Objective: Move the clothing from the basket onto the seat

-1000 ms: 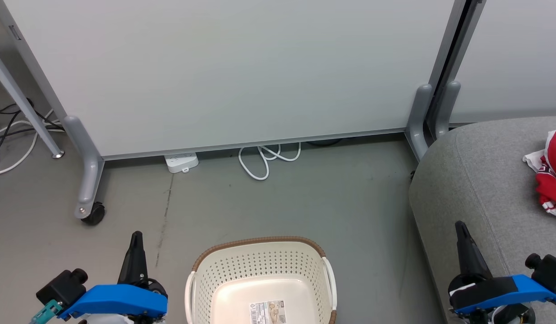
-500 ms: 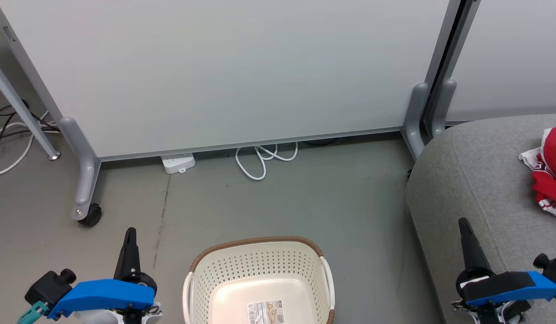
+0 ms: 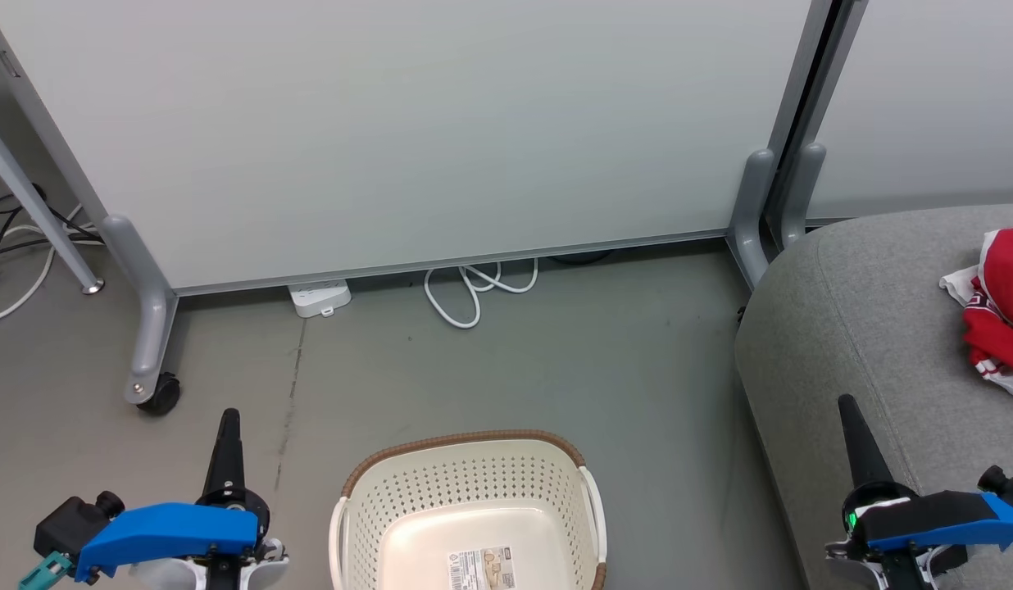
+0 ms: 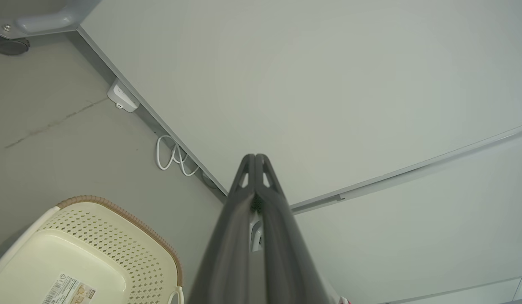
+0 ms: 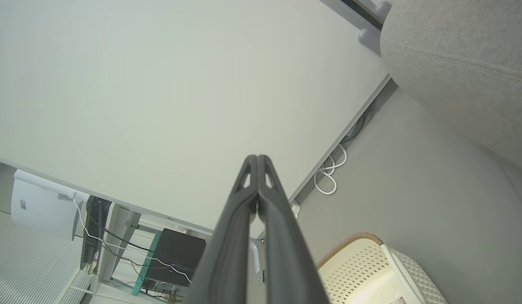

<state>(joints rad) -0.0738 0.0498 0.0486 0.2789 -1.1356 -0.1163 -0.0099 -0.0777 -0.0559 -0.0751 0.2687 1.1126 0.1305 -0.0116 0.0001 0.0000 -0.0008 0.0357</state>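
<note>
The cream basket (image 3: 392, 492) with its brown rim sits on the floor at the bottom centre of the head view, holding nothing but a paper label (image 3: 480, 568). It also appears as the basket (image 4: 117, 236) in the left wrist view and the basket (image 5: 354, 257) in the right wrist view. Red clothing (image 3: 998, 315) with white trim lies bunched on the grey seat (image 3: 851, 328) at the right edge. My left gripper (image 3: 228, 418) is shut, left of the basket. Over the seat's front edge, my right gripper (image 3: 844, 403) is shut too. Both hold nothing.
A pale partition panel (image 3: 408, 131) on grey castor legs (image 3: 150, 360) stands behind the basket. A white power strip (image 3: 318, 297) and a looped white cable (image 3: 474, 291) lie at its foot. More cables (image 3: 15, 246) trail at the far left.
The head camera has shifted a little, so the whole scene slid left. Both grippers have shifted slightly higher in the view and stay shut. The clothing and basket lie as before.
</note>
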